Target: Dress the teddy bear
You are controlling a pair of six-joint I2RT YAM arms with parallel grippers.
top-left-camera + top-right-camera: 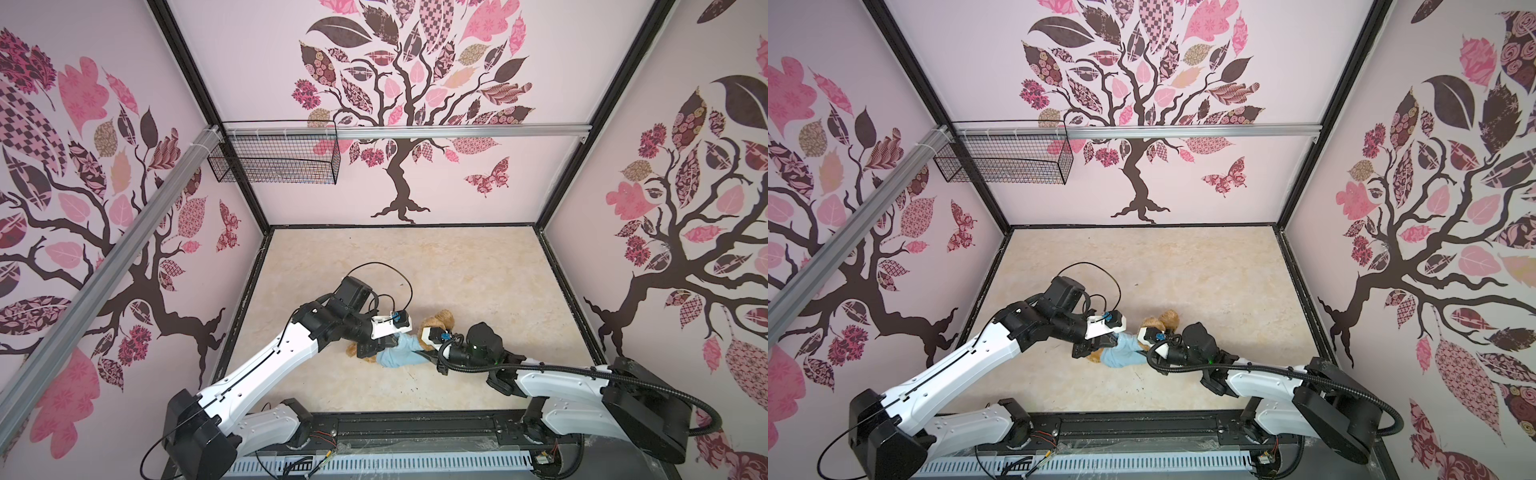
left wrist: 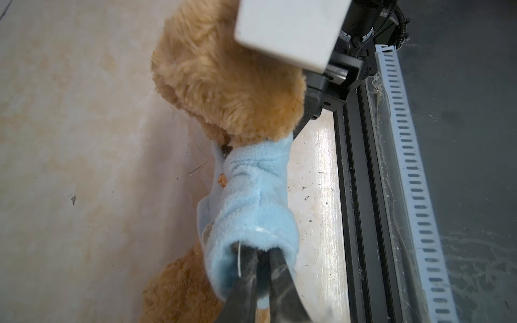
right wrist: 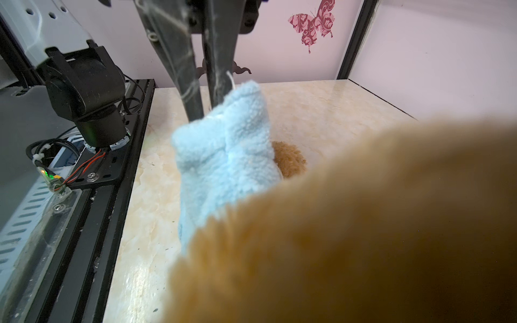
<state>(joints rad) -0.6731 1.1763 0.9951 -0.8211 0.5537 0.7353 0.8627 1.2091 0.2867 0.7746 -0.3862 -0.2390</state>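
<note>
- Left gripper (image 2: 261, 263): fingers nearly together, pinching the light-blue fleece shirt (image 2: 251, 201).
- Right gripper (image 1: 426, 354): jaws hidden by fur; cannot tell.
- Golden-brown plush teddy bear (image 2: 223, 78) lies on the beige marbled tabletop (image 1: 457, 270), head toward 2 o'clock. It looks light, soft and squashy, likely best gripped at the torso.

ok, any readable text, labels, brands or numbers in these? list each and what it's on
None readable.
Only a small orange print on the light-blue shirt, no letters.
The wall decals are trees, leaves, butterflies; no writing.
No legible markings on the robot arms.
</note>
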